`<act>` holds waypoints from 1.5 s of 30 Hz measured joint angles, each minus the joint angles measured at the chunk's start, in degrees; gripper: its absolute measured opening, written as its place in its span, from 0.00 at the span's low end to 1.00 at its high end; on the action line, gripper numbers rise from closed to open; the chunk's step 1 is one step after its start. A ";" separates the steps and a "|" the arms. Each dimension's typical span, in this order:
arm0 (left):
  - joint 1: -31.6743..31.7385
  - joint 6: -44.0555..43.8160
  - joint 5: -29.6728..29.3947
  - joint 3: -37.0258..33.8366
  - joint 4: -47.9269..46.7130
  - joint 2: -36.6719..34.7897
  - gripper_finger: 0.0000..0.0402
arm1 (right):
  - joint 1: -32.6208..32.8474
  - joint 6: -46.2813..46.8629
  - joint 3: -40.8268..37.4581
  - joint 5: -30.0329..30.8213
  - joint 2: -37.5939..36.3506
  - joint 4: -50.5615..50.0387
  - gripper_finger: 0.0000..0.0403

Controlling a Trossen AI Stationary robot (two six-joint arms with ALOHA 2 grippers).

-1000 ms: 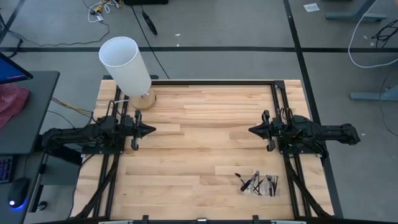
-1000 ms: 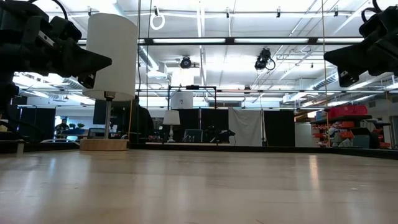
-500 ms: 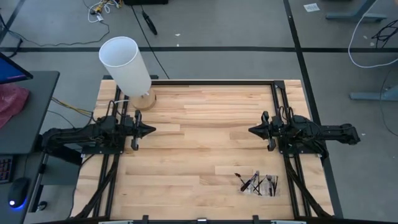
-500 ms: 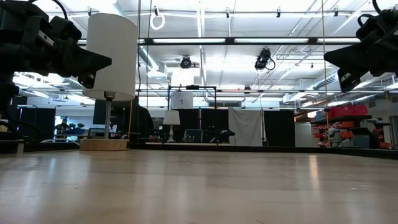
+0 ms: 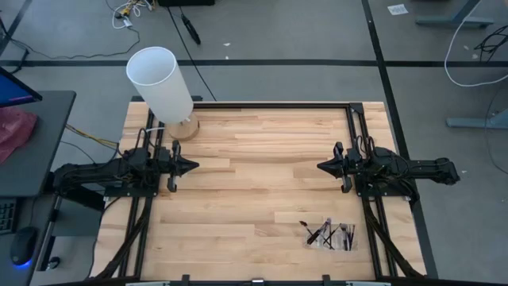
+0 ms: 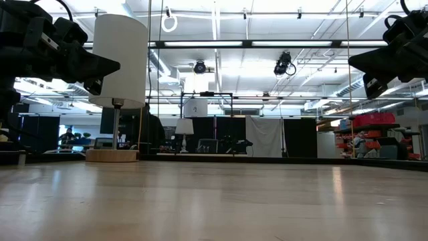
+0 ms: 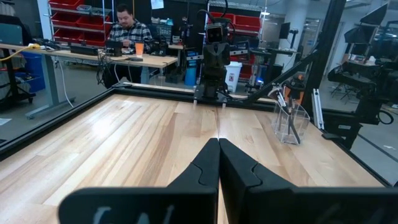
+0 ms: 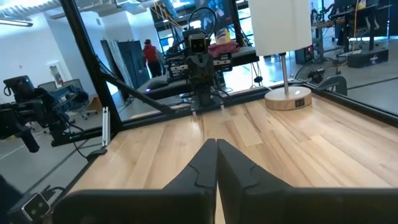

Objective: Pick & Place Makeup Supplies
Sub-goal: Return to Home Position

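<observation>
Left gripper and right gripper face each other across the table, both pinched closed, empty. From above the brushes are a dark jumble by the right arm; the left wrist view shows them upright in an organizer.

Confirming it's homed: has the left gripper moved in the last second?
No. In the high view the left gripper sits at the same spot, just as far from the wooden base as before.

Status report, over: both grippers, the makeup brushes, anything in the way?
Left gripper shut, empty, table's left. Right gripper shut, empty, table's right. Makeup brushes in transparent organizer, near right corner. Lamp at far left corner, blocking neither.
</observation>
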 joint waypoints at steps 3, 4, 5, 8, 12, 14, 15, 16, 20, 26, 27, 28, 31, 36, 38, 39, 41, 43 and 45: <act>0.00 0.00 0.00 0.00 0.00 0.00 0.01 | 0.00 0.00 0.00 0.02 0.00 0.00 0.03; 0.00 0.00 0.00 0.00 0.00 0.00 0.01 | 0.00 0.00 0.00 0.02 0.00 0.00 0.03; 0.00 0.00 0.00 0.00 0.00 0.00 0.01 | 0.00 0.00 0.00 0.02 0.00 0.00 0.03; 0.01 0.00 0.00 0.00 -0.02 0.00 0.01 | 0.00 0.00 0.00 0.02 0.00 0.00 0.03; 0.01 0.00 0.00 0.00 -0.02 0.00 0.01 | 0.00 0.00 0.00 0.02 0.00 0.00 0.03; 0.00 0.00 0.00 0.00 -0.02 0.00 0.01 | 0.00 0.00 0.00 0.02 0.00 0.00 0.03; 0.00 0.00 0.00 0.00 -0.02 0.00 0.01 | 0.00 0.00 0.00 0.02 0.00 0.00 0.03; 0.00 0.00 0.00 0.00 -0.02 0.00 0.01 | 0.00 0.00 0.00 0.02 0.00 0.00 0.03; 0.00 0.00 0.00 0.00 -0.02 0.00 0.01 | 0.00 0.00 0.00 0.02 0.00 0.00 0.03; -0.21 0.00 -0.06 0.00 -0.02 0.00 0.01 | 0.00 -0.01 0.00 0.02 0.01 0.00 0.03; -0.41 0.00 0.00 0.00 -0.02 0.00 0.01 | 0.00 -0.02 0.00 0.02 0.01 0.02 0.03; -0.63 0.00 0.03 0.00 -0.02 0.00 0.01 | 0.00 -0.01 0.00 0.02 0.01 0.01 0.03; -1.00 0.00 0.07 0.00 -0.03 -0.01 0.01 | 0.00 -0.02 0.00 0.04 0.02 0.02 0.03; -0.96 0.00 0.04 0.00 -0.04 0.00 0.01 | 0.00 -0.01 0.00 0.04 0.01 0.00 0.03; -0.96 0.00 0.04 0.00 -0.02 -0.01 0.01 | 0.00 -0.02 0.00 0.04 0.02 0.00 0.03; -0.96 0.00 0.04 0.00 -0.04 -0.01 0.01 | 0.00 -0.02 0.00 0.02 0.00 0.00 0.03; -0.96 0.00 0.04 0.00 -0.02 -0.02 0.01 | 0.00 -0.02 0.00 0.04 0.01 0.00 0.03; -0.96 0.00 0.02 0.00 -0.03 -0.01 0.01 | 0.00 -0.02 0.00 0.04 0.02 0.02 0.03; -0.96 0.00 0.02 0.00 -0.02 -0.02 0.01 | 0.00 -0.02 0.00 0.04 0.02 0.00 0.03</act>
